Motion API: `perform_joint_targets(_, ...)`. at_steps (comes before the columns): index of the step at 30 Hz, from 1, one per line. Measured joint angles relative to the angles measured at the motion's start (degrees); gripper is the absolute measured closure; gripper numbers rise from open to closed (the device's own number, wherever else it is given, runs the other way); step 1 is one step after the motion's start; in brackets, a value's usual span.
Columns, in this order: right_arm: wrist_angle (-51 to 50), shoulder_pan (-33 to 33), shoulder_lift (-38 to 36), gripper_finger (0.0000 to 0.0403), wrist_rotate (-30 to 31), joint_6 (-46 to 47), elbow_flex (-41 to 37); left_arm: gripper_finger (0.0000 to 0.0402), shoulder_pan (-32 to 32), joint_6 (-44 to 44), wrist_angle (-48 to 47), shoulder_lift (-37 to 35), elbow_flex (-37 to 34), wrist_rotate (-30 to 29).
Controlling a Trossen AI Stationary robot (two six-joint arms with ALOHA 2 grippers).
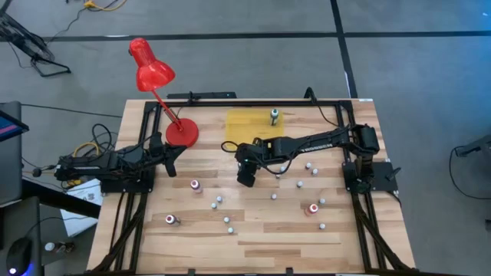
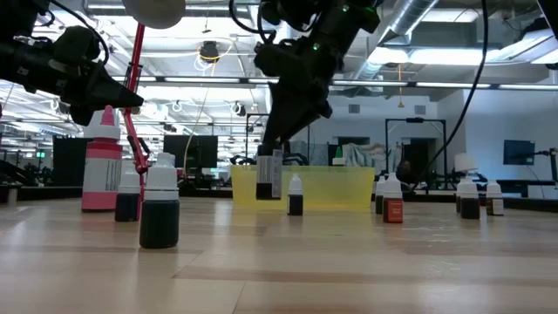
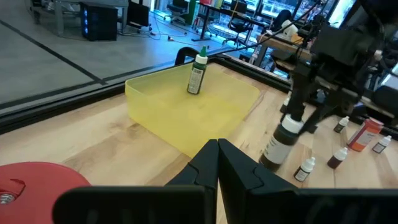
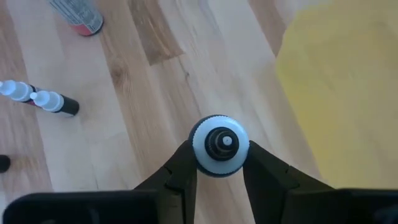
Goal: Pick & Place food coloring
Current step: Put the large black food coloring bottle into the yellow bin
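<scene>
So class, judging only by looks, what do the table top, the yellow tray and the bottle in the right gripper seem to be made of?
Table top: wood planks, matte, with visible grain and seams.
Yellow tray: probably plastic, translucent, smooth, thin-walled.
Bottle held by the right gripper: likely plastic, with a ridged, black-tipped white cap, a dark body and a printed label.

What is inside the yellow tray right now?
One green-labelled bottle stands upright in the yellow tray, near its far side. The rest of the tray floor looks bare. The right pincer grips another bottle beside the tray, not in it.
</scene>
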Motion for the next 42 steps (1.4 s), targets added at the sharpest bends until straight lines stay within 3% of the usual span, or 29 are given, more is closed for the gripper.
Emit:
perform_joint_targets(7, -11.7, -0.3, 0.0, 0.0304, 7.7, -4.3, 7.4, 0.0401, 0.0, 0.0, 0.0, 0.0, 0.0, 0.1)
perform_joint_targets(16, -20.3, -3.7, -0.1, 0.0302, 6.6, -14.7, 16.7, 0.0401, 0.0, -0.3, 0.0, 0.0, 0.0, 0.1)
perform_joint_targets(22, -24.2, -10.6, -0.1, 0.0301, 0.3, -15.5, 16.6, 0.0401, 0.0, -0.3, 0.0, 0.0, 0.0, 0.1)
perform_joint_targets(32, -23.0, -19.2, -1.2, 0.0301, 1.2, -13.5, 9.0, 0.0401, 0.0, 0.2, -0.6, 0.0, 0.0, 0.1)
perform_joint_targets(42, -2.6, -21.4, -17.7, 0.0300, 1.3, -6.7, -13.7, 0.0401, 0.0, 0.4, -3.7, 0.0, 0.1, -2.0)
